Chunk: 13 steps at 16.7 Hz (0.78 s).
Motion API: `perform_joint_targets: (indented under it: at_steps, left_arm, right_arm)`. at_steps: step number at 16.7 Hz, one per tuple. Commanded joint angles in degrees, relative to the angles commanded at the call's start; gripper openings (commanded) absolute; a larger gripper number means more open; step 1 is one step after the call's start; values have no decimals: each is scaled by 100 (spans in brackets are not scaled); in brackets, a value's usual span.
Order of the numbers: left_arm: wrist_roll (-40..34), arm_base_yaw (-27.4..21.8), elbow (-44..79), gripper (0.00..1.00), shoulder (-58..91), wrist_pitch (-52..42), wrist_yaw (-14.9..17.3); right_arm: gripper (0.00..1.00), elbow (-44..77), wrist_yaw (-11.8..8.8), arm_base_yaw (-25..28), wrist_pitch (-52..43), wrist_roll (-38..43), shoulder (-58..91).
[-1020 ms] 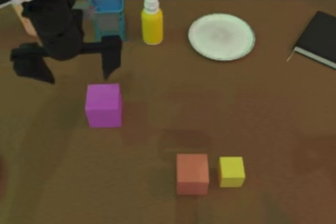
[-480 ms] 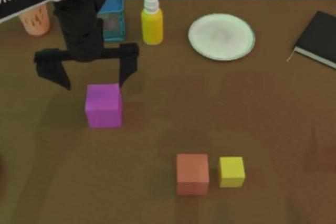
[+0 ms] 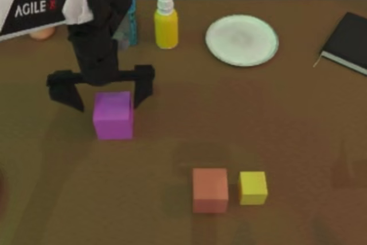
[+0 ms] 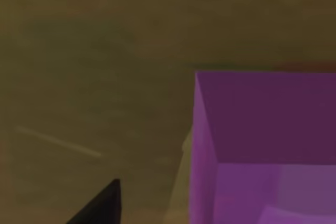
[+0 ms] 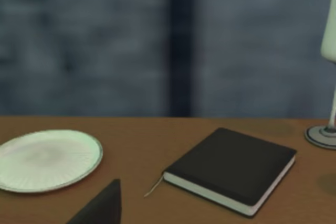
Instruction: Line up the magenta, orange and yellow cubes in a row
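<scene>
The magenta cube sits on the brown table at left of centre. My left gripper hangs open over its far edge, one finger on each side, apart from it. In the left wrist view the magenta cube fills the near corner beside one black fingertip. The orange cube and the smaller yellow cube stand side by side near the front, a narrow gap between them. My right gripper is outside the top view; its one visible fingertip stands wide of centre, holding nothing.
Along the back stand a yellow squeeze bottle, a blue container partly behind my left arm, a white plate and a black book. An orange cup peeks out at far left.
My left arm has swung right and toward the front. Its open fingers have come from beside the blue container to either side of the magenta cube. The cubes have not moved.
</scene>
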Motion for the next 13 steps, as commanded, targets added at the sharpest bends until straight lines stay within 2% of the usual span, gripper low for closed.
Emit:
perform_joint_targets:
  at_steps: [4, 8, 13]
  left_arm:
    - [-2, -7, -454, 100, 301, 739, 3]
    - [-3, -7, -483, 100, 325, 779, 3]
    - [-3, -7, -483, 62, 325, 779, 3]
  right_arm:
    - [100, 0, 0, 0, 0, 0, 0]
    - [100, 0, 0, 0, 0, 0, 0]
    - [100, 0, 0, 0, 0, 0, 0]
